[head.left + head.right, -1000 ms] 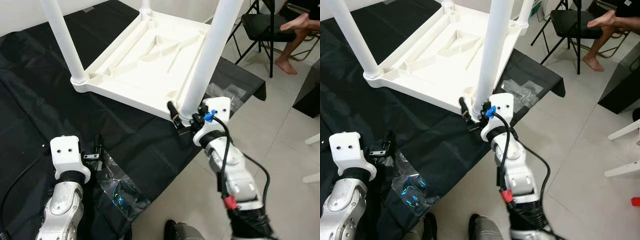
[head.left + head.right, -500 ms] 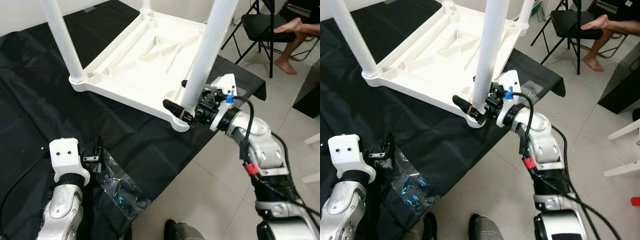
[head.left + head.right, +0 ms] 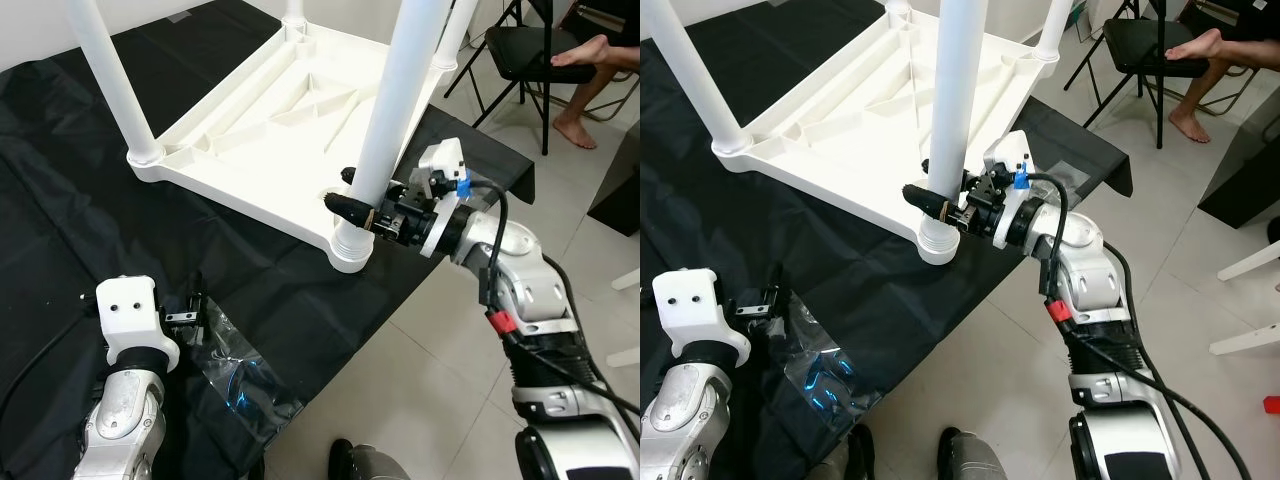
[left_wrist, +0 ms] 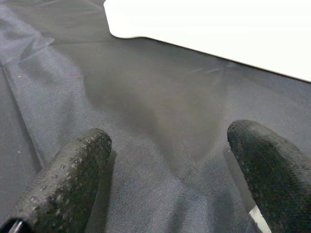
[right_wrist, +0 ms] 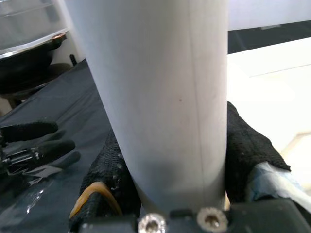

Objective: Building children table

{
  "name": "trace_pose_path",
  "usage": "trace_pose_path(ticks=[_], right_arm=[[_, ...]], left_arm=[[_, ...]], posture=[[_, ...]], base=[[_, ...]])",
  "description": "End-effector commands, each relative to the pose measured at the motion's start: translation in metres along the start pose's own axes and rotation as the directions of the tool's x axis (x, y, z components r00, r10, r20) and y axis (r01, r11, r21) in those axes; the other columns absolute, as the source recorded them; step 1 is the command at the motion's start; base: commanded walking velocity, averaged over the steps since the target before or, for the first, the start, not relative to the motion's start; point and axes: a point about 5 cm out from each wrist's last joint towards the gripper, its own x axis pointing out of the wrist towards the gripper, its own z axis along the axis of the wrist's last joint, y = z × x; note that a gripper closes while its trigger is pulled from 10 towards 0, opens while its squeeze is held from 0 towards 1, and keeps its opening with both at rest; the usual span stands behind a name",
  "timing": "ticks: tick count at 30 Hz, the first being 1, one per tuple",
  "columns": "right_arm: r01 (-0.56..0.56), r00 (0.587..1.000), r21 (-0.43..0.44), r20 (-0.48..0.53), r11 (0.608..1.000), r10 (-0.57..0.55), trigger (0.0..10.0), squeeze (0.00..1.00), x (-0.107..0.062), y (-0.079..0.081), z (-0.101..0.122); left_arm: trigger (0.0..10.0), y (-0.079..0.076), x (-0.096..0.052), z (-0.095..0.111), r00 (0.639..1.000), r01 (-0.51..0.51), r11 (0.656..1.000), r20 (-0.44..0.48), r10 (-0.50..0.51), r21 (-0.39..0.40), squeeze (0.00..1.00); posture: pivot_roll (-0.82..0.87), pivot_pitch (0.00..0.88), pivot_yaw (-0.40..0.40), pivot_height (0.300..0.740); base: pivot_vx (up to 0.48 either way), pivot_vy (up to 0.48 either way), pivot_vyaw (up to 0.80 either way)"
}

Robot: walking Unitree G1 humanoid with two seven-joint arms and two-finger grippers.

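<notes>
Right gripper (image 3: 357,207) clamped around white table leg (image 5: 155,97), fingers (image 5: 250,145) pressing both sides.

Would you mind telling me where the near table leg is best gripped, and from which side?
Low on its round shaft, just above the socket, coming in level from the robot's right. The near table leg stands upright and bare there, and the right hand already clamps it so.

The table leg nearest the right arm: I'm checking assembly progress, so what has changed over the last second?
The right end effector, shut on the near table leg, climbed from the socket up the leg and turned sideways, dragging the upturned table slightly leftward on the black sheet. The left end effector stayed low and open over the sheet.
</notes>
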Motion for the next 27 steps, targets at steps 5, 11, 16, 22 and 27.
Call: trace_pose_path(ticks=[5,11,16,22,27], right_arm=[[0.035,0.998,0.001,-0.045,0.999,-0.035,0.0,0.00,0.001,0.006,-0.011],[0.650,0.748,-0.085,-0.104,0.755,-0.656,0.0,0.00,-0.007,-0.004,-0.027],[0.731,0.673,-0.038,-0.122,0.681,-0.729,0.0,0.00,0.010,0.027,-0.037],[0.677,0.734,0.022,-0.095,0.735,-0.673,0.0,0.00,0.049,0.047,-0.032],[0.642,0.766,0.045,-0.082,0.765,-0.638,0.0,0.00,0.066,0.052,-0.029]], left_arm=[[10.0,0.000,-0.001,-0.003,1.000,-0.003,1.000,-0.016,0.003,0.010,0.00],[10.0,-0.001,-0.001,-0.004,1.000,-0.007,1.000,-0.014,0.007,0.007,0.00],[10.0,0.000,0.001,-0.004,1.000,-0.009,1.000,-0.015,0.009,0.007,0.00],[10.0,-0.001,0.004,-0.005,1.000,-0.005,1.000,-0.018,0.005,0.008,0.00],[10.0,-0.002,0.004,-0.006,1.000,-0.009,1.000,-0.018,0.009,0.008,0.00]], posture=[[0.03,0.243,-0.066,0.740],[0.02,0.235,-0.078,0.740],[0.00,0.227,-0.057,0.740],[0.00,0.213,-0.063,0.740],[0.00,0.212,-0.066,0.740]], base=[[0.000,0.000,0.00],[0.000,0.000,0.00],[0.000,0.000,0.00],[0.000,0.000,0.00],[0.000,0.000,0.00]])
